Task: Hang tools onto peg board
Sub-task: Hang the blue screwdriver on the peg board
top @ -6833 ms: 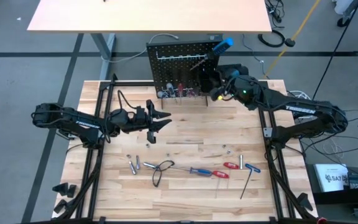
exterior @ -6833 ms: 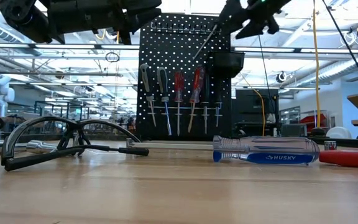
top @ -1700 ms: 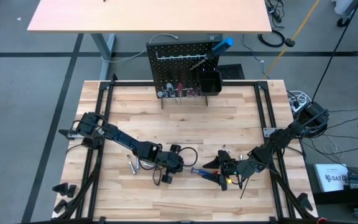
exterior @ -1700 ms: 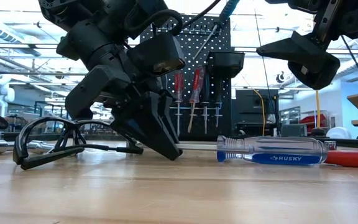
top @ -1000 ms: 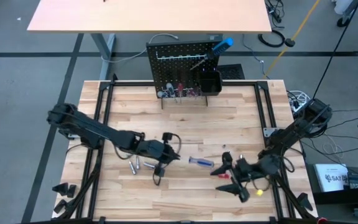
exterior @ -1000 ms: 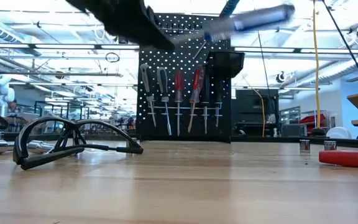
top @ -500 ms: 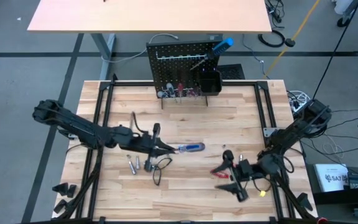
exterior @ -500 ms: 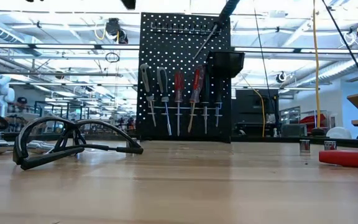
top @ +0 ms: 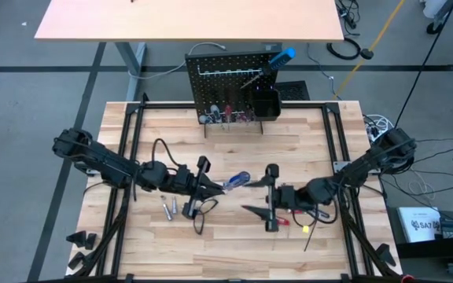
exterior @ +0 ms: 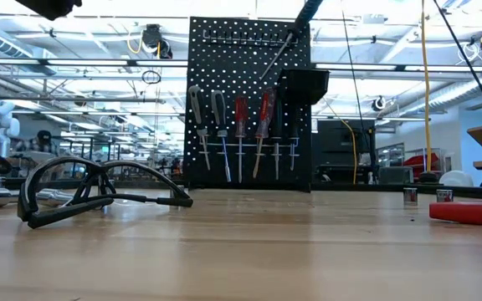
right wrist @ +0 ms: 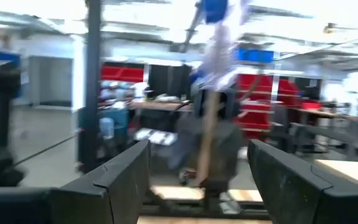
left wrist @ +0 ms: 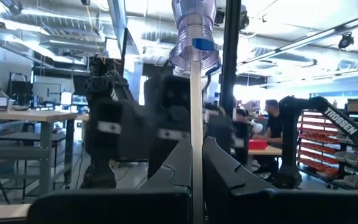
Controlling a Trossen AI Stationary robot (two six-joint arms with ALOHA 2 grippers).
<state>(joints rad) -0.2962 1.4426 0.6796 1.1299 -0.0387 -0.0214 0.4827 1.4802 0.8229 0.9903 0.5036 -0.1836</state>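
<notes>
The black peg board (top: 230, 82) stands at the table's far edge with several screwdrivers hanging on it (exterior: 241, 125). My left gripper (top: 208, 185) is above the table's middle, shut on a screwdriver with a clear and blue handle (top: 238, 180). Its handle points toward my right gripper (top: 264, 196). That gripper is open and faces the handle (right wrist: 219, 37) from the table's right without touching it. On the table lie a pair of black-framed glasses, small silver bits (top: 171, 207), red-handled screwdrivers (top: 289, 220) and a thin hex key (top: 313, 232). My left gripper pinches the screwdriver's metal shaft (left wrist: 196, 124) between its two fingers (left wrist: 179, 168). The fingers come from the table's left, slanting a little upward, and lie along the shaft. The handle (left wrist: 194, 31) sticks out past the fingertips, and the screwdriver is lifted clear of the table.
A small black bin (top: 266, 102) hangs on the peg board's right side, with a blue-handled tool (top: 281, 56) sticking out above it. Black frame rails (top: 136, 157) run along the table's left and right sides. Bare wood (top: 289, 145) lies between the arms and the peg board.
My left gripper has risen and tipped from pointing down to about level, raising the screwdriver, whose handle now points right. My right gripper has gone toward the table's left, up to the handle, rolling about its own line and staying open.
</notes>
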